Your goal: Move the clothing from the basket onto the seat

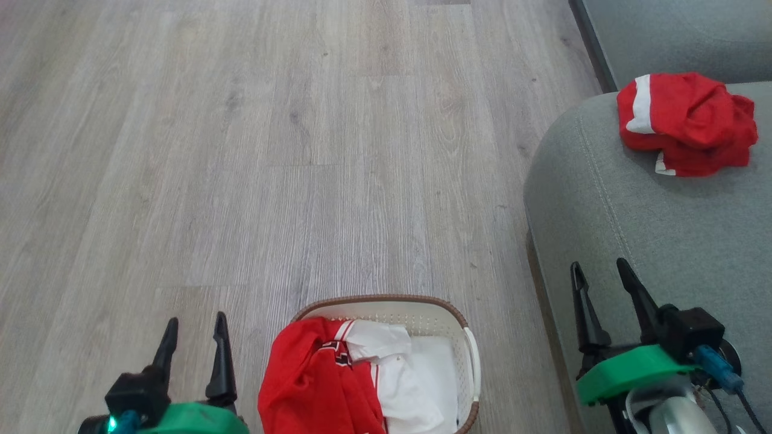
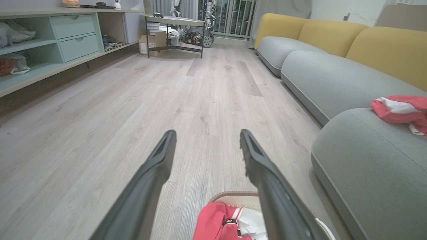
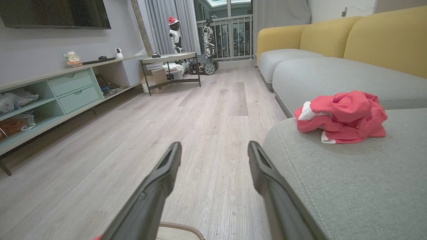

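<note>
Head view: one garment point(image 1: 687, 123) on seat point(image 1: 633, 241), two in basket point(image 1: 386, 299); left gripper point(image 1: 197, 317), right gripper point(image 1: 598, 263) fingers spread, empty.

The head view's bottom edge cuts off the near part of the basket point(image 1: 416, 314), and the red jersey point(image 1: 301, 380) and white garment point(image 1: 416, 374) heaped inside hide its floor. The jersey's number is folded, so I cannot read it. In my left wrist view, one finger point(image 2: 277, 200) of my left hand point(image 2: 206, 133) covers part of the basket, and the right edge clips the red garment point(image 2: 398, 111) lying on the seat point(image 2: 367, 160).
</note>
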Controlling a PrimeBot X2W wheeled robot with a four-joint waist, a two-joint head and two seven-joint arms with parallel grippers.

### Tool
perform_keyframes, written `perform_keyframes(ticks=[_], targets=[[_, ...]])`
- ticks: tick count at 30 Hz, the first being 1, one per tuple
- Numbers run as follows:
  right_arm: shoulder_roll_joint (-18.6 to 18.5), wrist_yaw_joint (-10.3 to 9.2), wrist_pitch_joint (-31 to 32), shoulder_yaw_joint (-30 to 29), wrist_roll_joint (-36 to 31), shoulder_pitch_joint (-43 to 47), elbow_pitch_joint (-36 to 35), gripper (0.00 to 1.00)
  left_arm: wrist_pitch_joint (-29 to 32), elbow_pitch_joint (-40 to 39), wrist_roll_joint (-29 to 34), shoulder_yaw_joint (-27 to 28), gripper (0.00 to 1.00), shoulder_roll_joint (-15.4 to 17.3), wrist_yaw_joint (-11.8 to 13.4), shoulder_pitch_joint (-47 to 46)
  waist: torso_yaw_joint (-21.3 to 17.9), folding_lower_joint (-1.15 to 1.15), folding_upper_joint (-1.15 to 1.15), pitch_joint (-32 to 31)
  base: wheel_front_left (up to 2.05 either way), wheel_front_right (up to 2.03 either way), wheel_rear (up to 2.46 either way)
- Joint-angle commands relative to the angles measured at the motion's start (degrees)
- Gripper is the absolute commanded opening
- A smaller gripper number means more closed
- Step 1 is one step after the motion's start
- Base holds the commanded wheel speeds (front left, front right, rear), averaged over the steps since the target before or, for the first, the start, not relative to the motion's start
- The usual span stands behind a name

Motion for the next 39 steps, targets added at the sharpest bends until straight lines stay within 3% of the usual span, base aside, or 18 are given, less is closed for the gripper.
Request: perform_keyframes(ticks=[1, 24, 32, 39], targets=[[-0.1, 0.4, -0.4, 1.5, 0.4, -1.5, -1.8, 1.0, -0.7, -1.5, 0.5, 2.3, 1.0, -0.1, -0.1, -2.2, 0.0, 0.0, 0.0, 0.0, 0.0, 0.0, 0.0], [-0.1, 0.4, -0.4, 1.4, 1.0, -2.2, -1.5, 1.0, -0.7, 0.0, 3.7, 4.7, 1.0, -2.4, -3.4, -3.0, 0.2, 0.0, 0.0, 2.0, 0.0, 0.0, 0.0], [-0.1, 0.4, -0.4, 0.3, 0.1, -5.0, -3.6, 1.0, -0.7, 3.7, 5.6, 1.7, 1.0, -3.0, -5.5, -9.0, 0.1, 0.0, 0.0, 8.7, 0.0, 0.0, 0.0], [-0.1, 0.4, -0.4, 0.2, -0.7, -10.2, -5.3, 1.0, -0.7, 12.8, 7.9, -2.0, 1.0, -3.3, -7.6, -17.7, -1.6, 0.0, 0.0, 18.2, 0.0, 0.0, 0.0]])
